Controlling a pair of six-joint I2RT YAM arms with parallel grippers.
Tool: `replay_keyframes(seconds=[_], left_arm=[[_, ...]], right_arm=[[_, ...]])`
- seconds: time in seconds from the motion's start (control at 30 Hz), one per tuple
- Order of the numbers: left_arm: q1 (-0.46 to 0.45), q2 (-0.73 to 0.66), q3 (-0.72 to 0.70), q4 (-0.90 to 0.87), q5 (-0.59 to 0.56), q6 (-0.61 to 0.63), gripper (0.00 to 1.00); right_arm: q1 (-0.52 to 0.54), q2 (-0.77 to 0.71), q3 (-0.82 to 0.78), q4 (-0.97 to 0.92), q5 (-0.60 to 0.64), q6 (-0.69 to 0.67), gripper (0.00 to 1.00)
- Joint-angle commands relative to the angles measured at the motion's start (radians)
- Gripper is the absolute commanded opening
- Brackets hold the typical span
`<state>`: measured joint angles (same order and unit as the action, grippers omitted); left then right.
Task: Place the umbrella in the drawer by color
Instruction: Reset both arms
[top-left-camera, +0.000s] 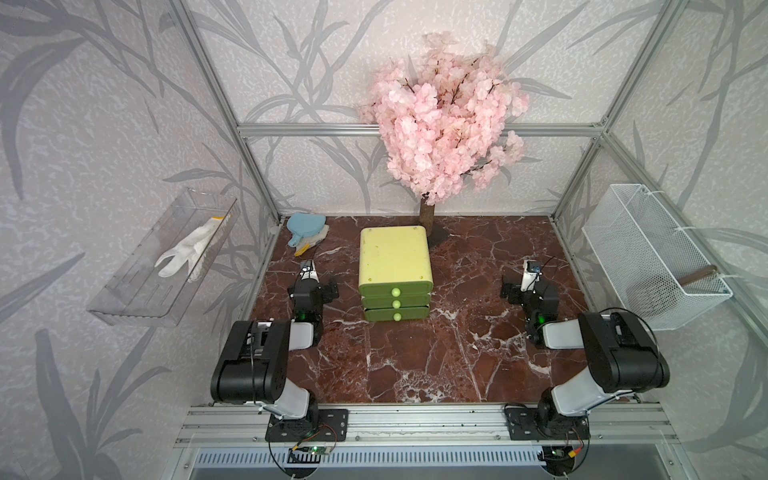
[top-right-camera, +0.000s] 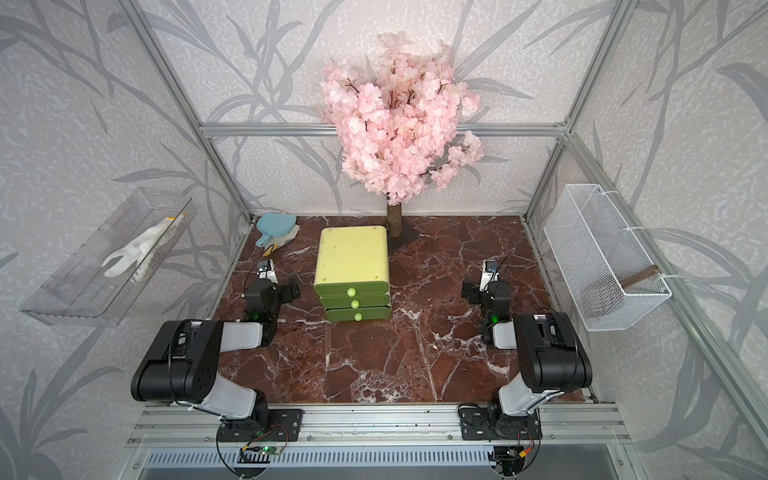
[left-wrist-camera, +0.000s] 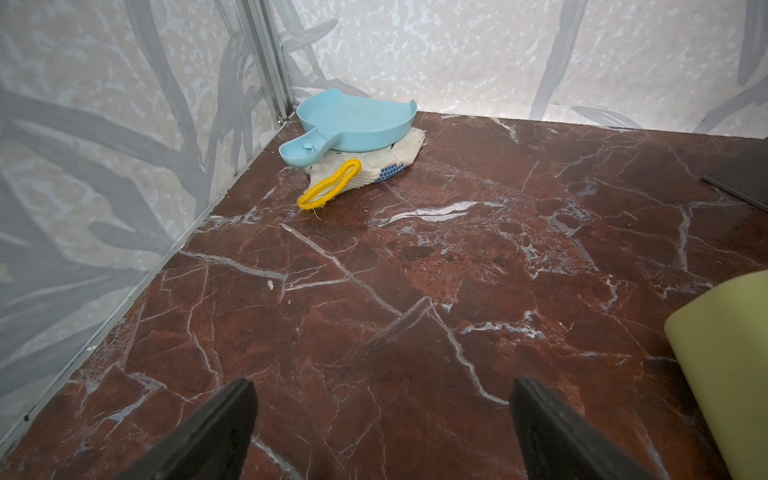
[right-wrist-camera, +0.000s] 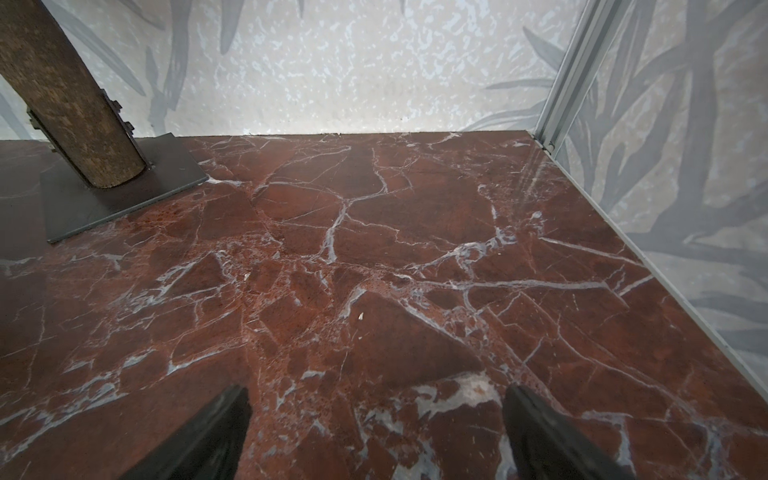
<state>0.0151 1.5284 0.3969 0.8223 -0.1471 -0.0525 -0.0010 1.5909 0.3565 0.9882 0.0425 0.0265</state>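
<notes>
No umbrella shows in any view. The drawer unit (top-left-camera: 395, 257) (top-right-camera: 351, 253) is a pale yellow-green box standing mid-table. Its three drawers (top-left-camera: 397, 301) are stacked, all the same green and each with a round pale knob, and all are pushed in. My left gripper (left-wrist-camera: 382, 382) hovers open over bare marble to the left of the unit, whose corner (left-wrist-camera: 727, 374) shows beside it. My right gripper (right-wrist-camera: 376, 388) hovers open over bare marble to the right. Neither holds anything.
A pink blossom tree (top-left-camera: 440, 120) stands on a dark base plate (right-wrist-camera: 116, 203) behind the unit. A blue dustpan (left-wrist-camera: 353, 122) lies on a white glove (left-wrist-camera: 374, 166) in the back left corner. On the left wall, a clear tray (top-left-camera: 137, 286) holds a white glove (top-left-camera: 187, 249). A brown handle (top-left-camera: 702, 274) sticks out of the white mesh basket (top-left-camera: 648, 249) on the right wall.
</notes>
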Motion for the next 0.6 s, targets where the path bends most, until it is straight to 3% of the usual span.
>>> replay_keyframes(seconds=[0.0,0.57], left_arm=[[0.002,-0.005,0.010,-0.005,0.001,0.000,1.00],[0.003,-0.005,0.010,-0.007,0.003,-0.001,1.00]], right_arm=[[0.005,-0.010,0.006,-0.005,-0.010,-0.011,0.99],[-0.019,-0.006,0.027,-0.043,-0.045,0.013,0.99]])
